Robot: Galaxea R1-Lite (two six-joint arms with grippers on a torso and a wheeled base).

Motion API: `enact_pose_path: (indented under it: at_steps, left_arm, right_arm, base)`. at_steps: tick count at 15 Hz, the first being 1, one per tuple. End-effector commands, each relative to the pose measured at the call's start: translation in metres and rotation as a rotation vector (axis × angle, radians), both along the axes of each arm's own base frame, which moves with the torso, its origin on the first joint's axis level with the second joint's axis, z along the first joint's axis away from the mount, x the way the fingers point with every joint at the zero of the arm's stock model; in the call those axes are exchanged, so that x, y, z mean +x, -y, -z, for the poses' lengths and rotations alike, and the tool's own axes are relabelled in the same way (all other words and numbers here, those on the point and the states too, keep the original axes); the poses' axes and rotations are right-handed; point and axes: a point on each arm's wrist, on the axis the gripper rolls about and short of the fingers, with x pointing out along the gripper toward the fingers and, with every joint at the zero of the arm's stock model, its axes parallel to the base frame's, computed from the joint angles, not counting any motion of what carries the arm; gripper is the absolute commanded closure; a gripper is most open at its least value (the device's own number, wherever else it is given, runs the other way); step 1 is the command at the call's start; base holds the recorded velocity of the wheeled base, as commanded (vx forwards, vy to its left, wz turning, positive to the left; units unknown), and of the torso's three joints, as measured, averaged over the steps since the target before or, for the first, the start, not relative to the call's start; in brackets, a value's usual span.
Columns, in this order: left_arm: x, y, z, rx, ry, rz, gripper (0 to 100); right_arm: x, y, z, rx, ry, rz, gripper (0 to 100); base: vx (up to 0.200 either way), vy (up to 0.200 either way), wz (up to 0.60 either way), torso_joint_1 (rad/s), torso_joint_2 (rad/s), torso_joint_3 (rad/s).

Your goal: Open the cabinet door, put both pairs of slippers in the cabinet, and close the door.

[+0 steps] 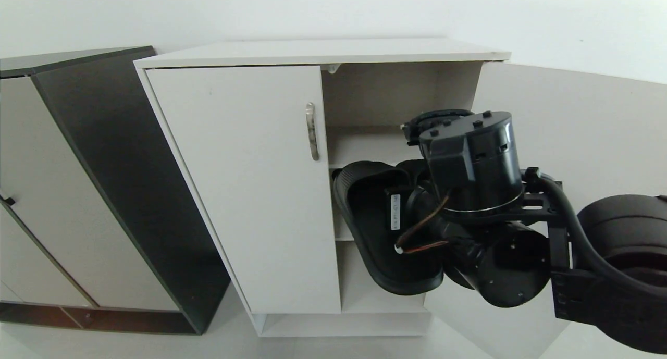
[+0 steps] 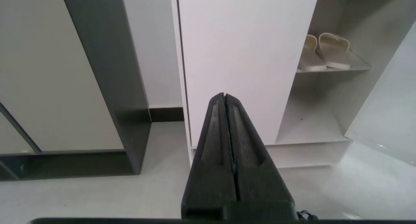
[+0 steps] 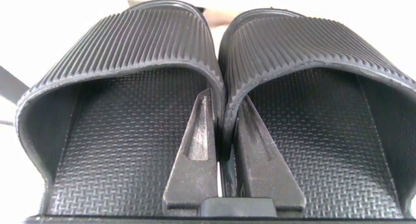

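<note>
The white cabinet has its left door shut and its right side open, showing shelves. A pair of black slippers hangs side by side in front of the open compartment, at middle-shelf height. My right gripper is shut on the touching inner edges of the black slippers. A pair of white slippers lies on a shelf inside the cabinet. My left gripper is shut on nothing, low and apart from the cabinet, pointing at the shut left door.
A dark grey cabinet stands close on the left of the white one. The shut door carries a metal handle. The open right door stands out to the right of the opening. Pale floor lies in front.
</note>
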Motion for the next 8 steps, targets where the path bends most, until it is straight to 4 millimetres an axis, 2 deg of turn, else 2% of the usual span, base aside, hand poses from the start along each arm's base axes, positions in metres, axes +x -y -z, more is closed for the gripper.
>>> enact_pose_path:
  at_steps: [1,6,8]
  left_arm:
    - [0.0,0.0,0.0,0.0,0.001,0.001,100]
    - [0.0,0.0,0.0,0.0,0.001,0.001,100]
    - [0.0,0.0,0.0,0.0,0.001,0.001,100]
  right_arm:
    - [0.01,-0.014,0.001,0.0,0.006,0.015,100]
    - [0.043,-0.025,0.001,-0.04,-0.03,0.133,100]
    - [0.047,-0.026,0.001,-0.048,-0.029,0.152,100]
  base:
    - [0.0,0.0,0.0,0.0,0.0,0.0]
    - [0.0,0.0,0.0,0.0,0.0,0.0]
    - [0.0,0.0,0.0,0.0,0.0,0.0]
